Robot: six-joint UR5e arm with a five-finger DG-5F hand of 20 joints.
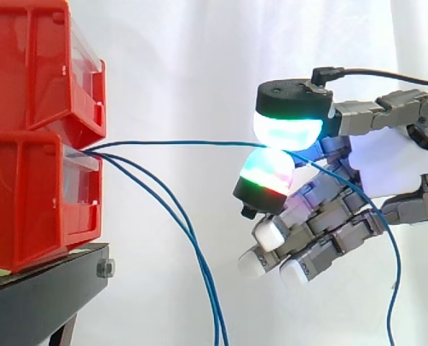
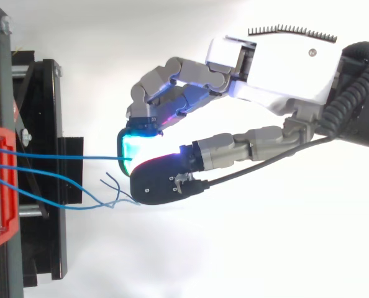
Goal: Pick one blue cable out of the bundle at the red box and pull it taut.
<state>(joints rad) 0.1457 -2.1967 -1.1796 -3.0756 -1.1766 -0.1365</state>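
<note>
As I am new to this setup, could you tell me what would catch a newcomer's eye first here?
The robot hand, at right in the side view, pinches one blue cable between glowing fingertips, cyan above and green-red below. That cable runs almost straight to the stacked red bins at left, while two more blue cables sag from the same spot.

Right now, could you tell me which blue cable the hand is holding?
The top cable, running level from the red box into the hand; the other two droop loose.
</note>
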